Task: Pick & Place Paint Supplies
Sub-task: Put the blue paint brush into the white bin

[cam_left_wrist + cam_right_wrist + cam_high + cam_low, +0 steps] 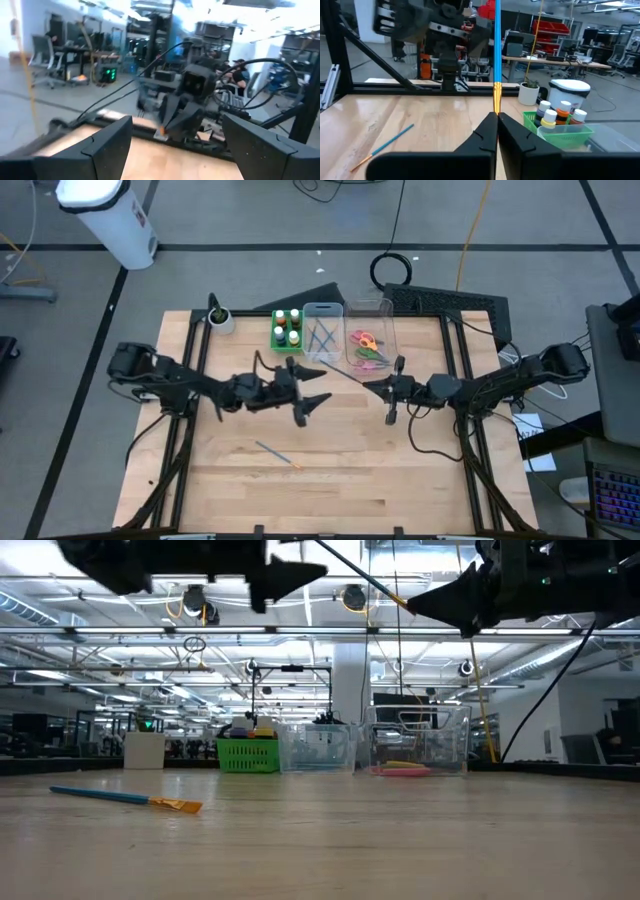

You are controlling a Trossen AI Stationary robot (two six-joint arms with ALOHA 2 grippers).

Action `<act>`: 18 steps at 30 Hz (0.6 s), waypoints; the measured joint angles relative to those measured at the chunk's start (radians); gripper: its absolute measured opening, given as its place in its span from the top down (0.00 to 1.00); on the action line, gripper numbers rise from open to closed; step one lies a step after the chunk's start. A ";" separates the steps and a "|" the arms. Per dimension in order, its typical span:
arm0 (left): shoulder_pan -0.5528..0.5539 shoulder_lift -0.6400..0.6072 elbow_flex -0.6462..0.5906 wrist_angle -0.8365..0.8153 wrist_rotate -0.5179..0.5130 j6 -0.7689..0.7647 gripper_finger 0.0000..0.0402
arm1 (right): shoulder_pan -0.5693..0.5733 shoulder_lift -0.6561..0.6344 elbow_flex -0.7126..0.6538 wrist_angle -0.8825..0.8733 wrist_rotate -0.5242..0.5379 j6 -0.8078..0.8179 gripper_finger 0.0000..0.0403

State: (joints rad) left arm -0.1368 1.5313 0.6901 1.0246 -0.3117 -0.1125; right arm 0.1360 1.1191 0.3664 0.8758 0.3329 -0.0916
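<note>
My right gripper (383,388) hovers above the table's middle, in front of the bins, shut on a blue-handled brush (496,45). My left gripper (308,395) hangs open just to its left at about the same height and faces it, with nothing between its fingers (100,145). A second blue brush (277,452) lies flat on the table nearer the front edge. Several white-capped paint bottles (287,328) stand in the green tray. More brushes (322,338) and scissors (366,345) lie in the clear bins. My right gripper pinches the brush at its bristle end, just past the gold ferrule (496,100), between the two fingertips. The fingers come in about level from the table's right. The handle (340,370) sticks out beyond them toward the far left, rising a little, lifted clear of the table.
The green tray (273,332) and two clear bins (345,310) line the far edge, with a white pot holding a plant (220,318) to their left. Black frame rails (195,360) run along both sides. Bare wood lies toward the near edge.
</note>
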 joint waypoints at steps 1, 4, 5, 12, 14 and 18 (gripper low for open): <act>0.002 0.019 0.025 -0.001 0.010 0.020 0.21 | 0.003 0.000 0.000 0.000 0.001 0.000 1.00; 0.009 0.069 0.089 -0.005 0.019 0.063 0.21 | 0.012 0.000 0.000 0.000 0.002 -0.001 1.00; 0.012 0.083 0.107 -0.005 0.019 0.073 0.21 | 0.015 0.000 0.000 0.000 0.002 -0.002 1.00; 0.044 0.136 0.191 -0.029 0.019 0.085 0.21 | 0.018 0.000 0.000 -0.005 0.002 -0.002 1.00; 0.054 0.136 0.192 -0.029 0.019 0.081 0.21 | 0.018 0.000 0.000 -0.005 0.002 -0.002 1.00; 0.062 0.136 0.192 -0.042 0.018 0.064 0.26 | 0.018 0.000 0.000 -0.009 0.002 -0.002 1.00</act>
State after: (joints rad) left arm -0.0750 1.6672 0.8825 0.9821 -0.2939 -0.0485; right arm 0.1535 1.1191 0.3664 0.8664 0.3347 -0.0940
